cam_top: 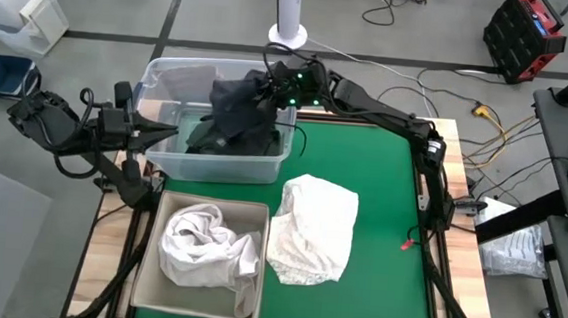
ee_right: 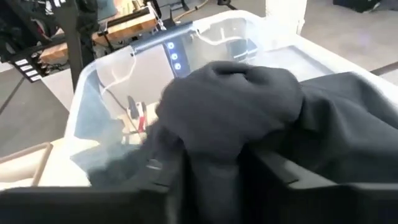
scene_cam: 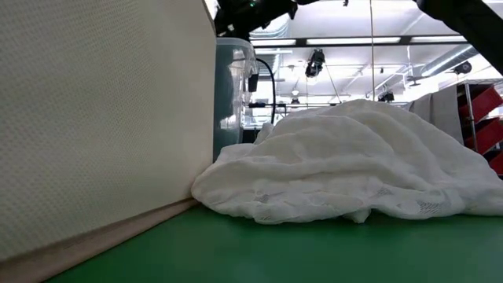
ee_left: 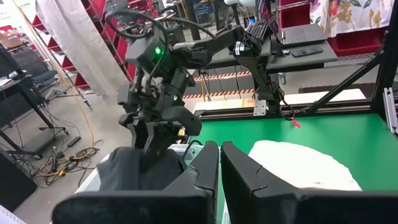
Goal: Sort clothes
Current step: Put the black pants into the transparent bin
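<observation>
A dark grey garment (cam_top: 235,114) is heaped in the clear plastic tub (cam_top: 169,76) at the table's far left, and its top bulges above the rim. My right gripper (ee_right: 221,177) hangs over the tub's far right corner, open, with a fold of this garment between its fingers. My left gripper (ee_left: 219,155) is shut and empty beside the tub's left wall. One white garment (cam_top: 210,244) lies in the beige fabric bin (cam_top: 148,270). Another white garment (cam_top: 311,229) lies crumpled on the green mat. My right gripper has a bunched fold of the dark garment (ee_right: 230,106) lying between its parted fingers (ee_right: 166,180) and against them. The fingers slant down at it from the table's far right. The garment's lower part rests in the tub, slack.
The beige bin (scene_cam: 102,118) stands at the near left, right before the tub. The loose white garment (scene_cam: 354,161) lies against the bin's right wall. Bare green mat (cam_top: 384,166) stretches to the right. A small red thing (cam_top: 407,244) lies near the right edge.
</observation>
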